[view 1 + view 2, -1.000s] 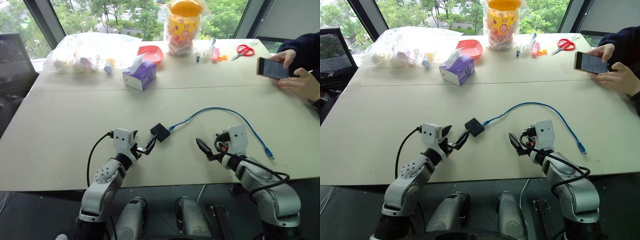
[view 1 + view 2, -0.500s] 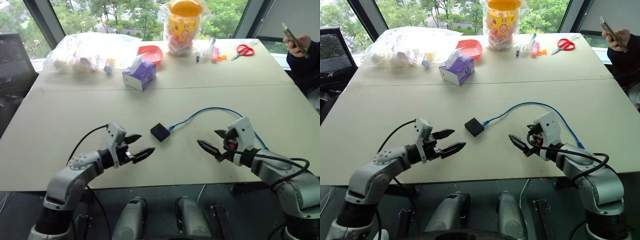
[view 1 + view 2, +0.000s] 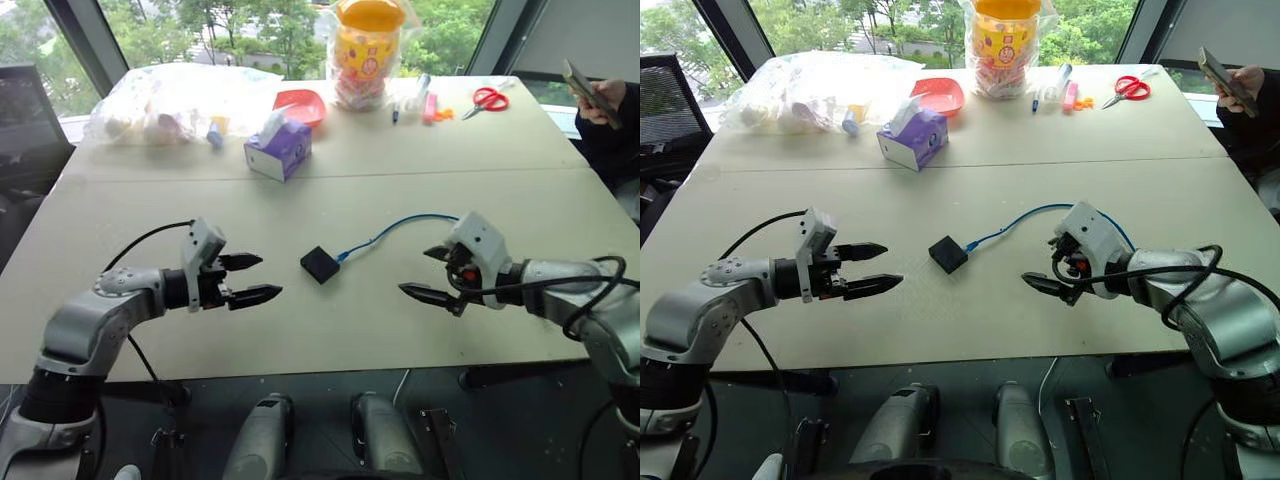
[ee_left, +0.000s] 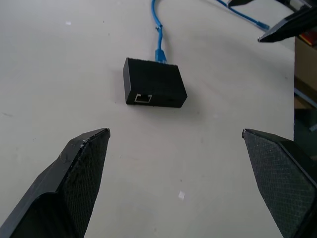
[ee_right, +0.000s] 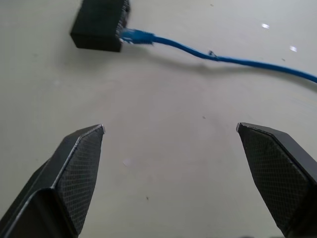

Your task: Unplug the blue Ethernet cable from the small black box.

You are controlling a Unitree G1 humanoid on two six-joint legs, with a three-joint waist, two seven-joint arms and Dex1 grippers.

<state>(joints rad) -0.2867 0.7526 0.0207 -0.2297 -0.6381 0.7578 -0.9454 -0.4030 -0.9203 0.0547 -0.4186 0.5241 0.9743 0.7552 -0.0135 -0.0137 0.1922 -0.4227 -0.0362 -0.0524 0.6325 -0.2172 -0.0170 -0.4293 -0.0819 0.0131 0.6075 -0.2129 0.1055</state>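
Observation:
The small black box (image 3: 320, 264) lies flat on the table's middle, between my two arms. The blue Ethernet cable (image 3: 395, 228) is plugged into the box's right-hand side and arcs away to the right, behind my right gripper. In the left wrist view the box (image 4: 154, 83) shows an empty port facing me, with the cable (image 4: 157, 29) entering the opposite side. My left gripper (image 3: 268, 277) hovers open to the left of the box, apart from it. To the right of the box my right gripper (image 3: 415, 272) is open too, and empty.
At the table's far side stand a purple tissue box (image 3: 281, 150), a red bowl (image 3: 301, 105), a clear plastic bag (image 3: 170, 100), a yellow jar (image 3: 366, 50), pens (image 3: 425, 105) and scissors (image 3: 490, 98). A person's hand with a phone (image 3: 590, 90) is at the far right.
Both arms have swung outward and risen. My left gripper has drawn back leftward from the box. The person's hands and phone have pulled back toward the right edge. Box and cable lie unmoved.

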